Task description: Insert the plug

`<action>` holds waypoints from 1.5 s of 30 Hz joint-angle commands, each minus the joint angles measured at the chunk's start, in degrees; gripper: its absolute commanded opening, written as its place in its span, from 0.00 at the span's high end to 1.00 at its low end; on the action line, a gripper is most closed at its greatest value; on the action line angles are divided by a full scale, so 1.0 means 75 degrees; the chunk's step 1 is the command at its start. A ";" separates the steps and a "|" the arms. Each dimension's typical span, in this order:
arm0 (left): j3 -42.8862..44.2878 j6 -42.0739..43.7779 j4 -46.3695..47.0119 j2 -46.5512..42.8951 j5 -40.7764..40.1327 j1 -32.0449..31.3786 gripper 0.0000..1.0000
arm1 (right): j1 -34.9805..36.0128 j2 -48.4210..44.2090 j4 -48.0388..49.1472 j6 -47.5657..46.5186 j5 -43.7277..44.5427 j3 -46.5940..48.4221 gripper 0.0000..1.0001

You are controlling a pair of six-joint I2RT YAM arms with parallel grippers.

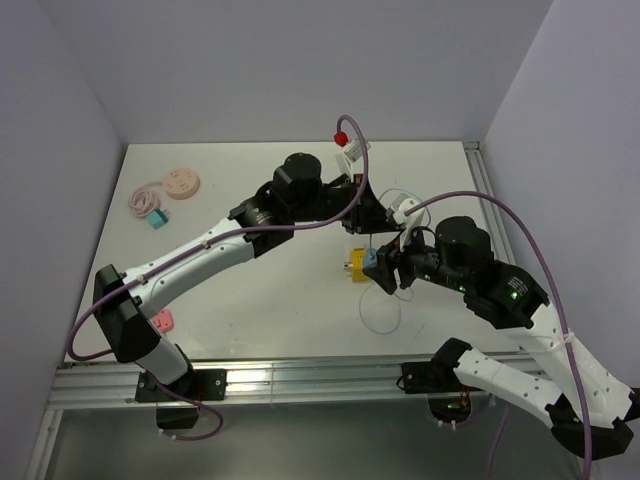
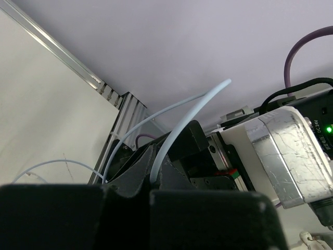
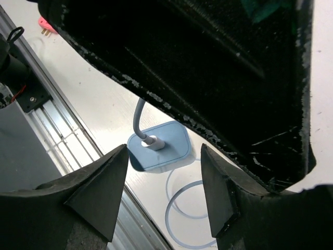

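The left end effector point(image 2: 154, 183) is closed on the thin, limp pale-blue cable point(image 2: 182, 117), and the small rounded blue plastic plug point(image 3: 169, 148), probably light, hangs from the cable between the fingers of the spread right end effector point(image 3: 162, 197), best held by its stiff sides, I think.

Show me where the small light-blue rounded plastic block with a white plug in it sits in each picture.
Top external: light-blue block just right of centre, beside a yellow piece.
Left wrist: not in it.
Right wrist: centre, between the dark fingers.
Shared landmark: thin pale-blue cable, in all three.
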 commanded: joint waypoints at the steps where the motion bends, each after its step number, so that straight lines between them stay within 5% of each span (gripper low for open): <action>1: 0.0000 -0.0168 0.0600 -0.0423 0.0357 -0.0045 1.00 | 0.0084 0.0094 0.0226 -0.0114 -0.0065 0.0113 0.36; 10: -0.0047 -0.0226 0.0706 -0.0388 0.0486 -0.0045 1.00 | 0.0130 0.0223 0.0285 -0.0079 -0.0112 0.0160 0.39; 16: -0.0059 -0.0215 0.0718 -0.0365 0.0404 -0.0045 0.99 | 0.0130 0.0258 0.0366 0.0073 -0.0159 0.0125 0.65; 20: -0.0164 -0.0180 0.0671 -0.0353 0.0217 0.0013 0.74 | 0.0131 0.0200 0.0472 0.0341 -0.0218 0.0043 0.95; 22: -0.0281 -0.0180 0.0636 -0.0434 -0.0040 0.0165 0.61 | 0.0130 0.0211 0.0484 0.0483 -0.0136 0.0019 1.00; 23: -0.0467 -0.0180 0.0589 -0.0482 -0.0181 0.0235 0.34 | 0.0142 0.0200 0.0496 0.0554 -0.0112 0.0019 1.00; 25: -0.0737 -0.0029 0.0542 -0.0785 -0.0917 0.0551 0.01 | 0.0131 0.0176 0.0566 0.0870 -0.0054 -0.0051 1.00; 34: -0.2413 0.0616 0.0507 -0.2203 -0.3553 0.1701 0.01 | 0.0142 0.0095 0.1559 0.3036 0.2346 -0.0858 1.00; 45: -0.4769 0.0511 0.1093 -0.3013 -0.4002 0.1701 0.18 | 0.0142 0.0937 0.2475 0.4820 0.5512 -0.2031 1.00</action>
